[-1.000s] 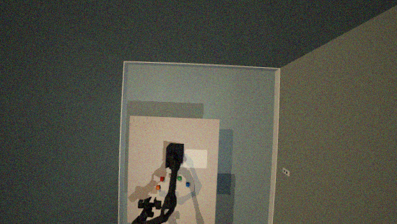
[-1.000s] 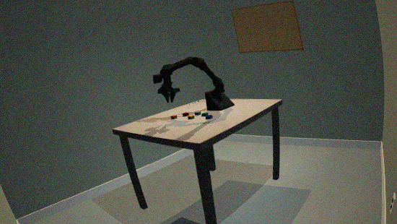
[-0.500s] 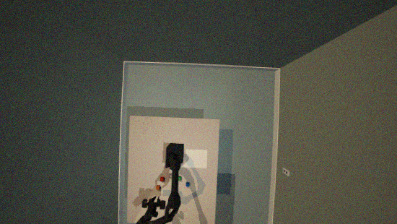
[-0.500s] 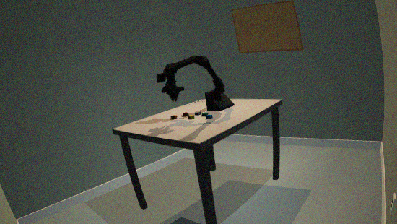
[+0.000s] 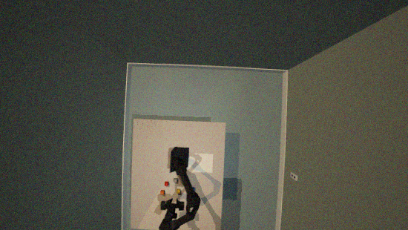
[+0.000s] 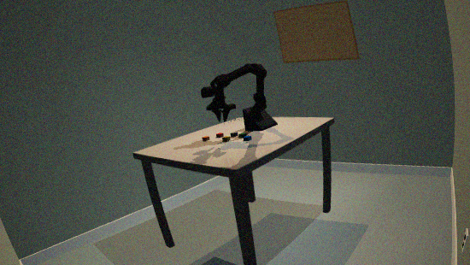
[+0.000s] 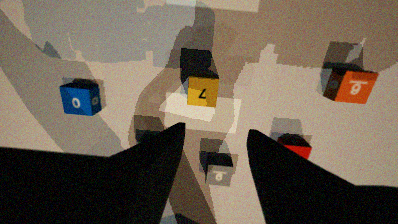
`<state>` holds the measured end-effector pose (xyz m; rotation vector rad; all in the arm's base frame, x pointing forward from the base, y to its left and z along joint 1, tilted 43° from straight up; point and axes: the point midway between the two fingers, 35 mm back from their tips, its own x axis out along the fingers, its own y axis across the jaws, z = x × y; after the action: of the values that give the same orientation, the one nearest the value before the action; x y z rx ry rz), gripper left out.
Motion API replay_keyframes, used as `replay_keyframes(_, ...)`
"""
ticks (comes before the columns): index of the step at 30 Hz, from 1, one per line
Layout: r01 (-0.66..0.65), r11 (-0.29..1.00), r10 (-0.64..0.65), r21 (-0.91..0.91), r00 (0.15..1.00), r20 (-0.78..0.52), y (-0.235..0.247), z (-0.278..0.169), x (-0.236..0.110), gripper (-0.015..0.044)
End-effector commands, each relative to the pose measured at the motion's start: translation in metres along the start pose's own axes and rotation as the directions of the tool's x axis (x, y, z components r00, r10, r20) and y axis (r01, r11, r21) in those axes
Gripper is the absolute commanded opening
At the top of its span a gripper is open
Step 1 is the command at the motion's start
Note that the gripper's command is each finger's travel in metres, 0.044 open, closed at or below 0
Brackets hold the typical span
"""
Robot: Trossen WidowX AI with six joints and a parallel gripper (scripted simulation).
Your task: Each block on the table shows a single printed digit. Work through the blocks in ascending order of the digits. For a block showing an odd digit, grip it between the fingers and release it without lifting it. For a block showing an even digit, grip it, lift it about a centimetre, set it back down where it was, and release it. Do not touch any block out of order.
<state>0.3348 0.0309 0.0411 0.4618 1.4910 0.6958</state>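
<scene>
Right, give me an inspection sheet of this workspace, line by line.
Surface: pale table, crossed by the arm's shadows.
Job's things: six blocks, apart from one another: blue block showing 0, yellow block showing 7, orange block showing 6 or 9, grey block with an unclear digit, red block partly hidden by a finger, green block.
Clutter: nothing seen.
Grippers: hand open, holding nothing, well above the blocks, over the yellow block.
Cables: nothing seen.
Surroundings: brown panel on the wall, wall outlet.
</scene>
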Motion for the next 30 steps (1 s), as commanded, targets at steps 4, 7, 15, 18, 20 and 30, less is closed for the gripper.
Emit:
replay_keyframes(4, -0.016, 1.000, 0.016, 0.004, 1.000, -0.020, 0.006, -0.008, 0.064, 0.0356)
replay_keyframes(7, -0.015, 1.000, 0.016, 0.005, 1.000, -0.020, 0.006, -0.008, 0.064, 0.0400)
replay_keyframes(15, -0.014, 1.000, 0.014, 0.006, 1.000, -0.021, 0.006, -0.008, 0.075, 0.0400)
replay_keyframes(18, -0.014, 1.000, 0.014, 0.006, 1.000, -0.022, 0.006, -0.008, 0.080, 0.0400)
replay_keyframes(20, -0.014, 1.000, 0.014, 0.006, 1.000, -0.021, 0.006, -0.008, 0.083, 0.0400)
replay_keyframes(30, -0.017, 1.000, 0.017, 0.005, 1.000, -0.020, 0.007, -0.008, 0.098, 0.0400)
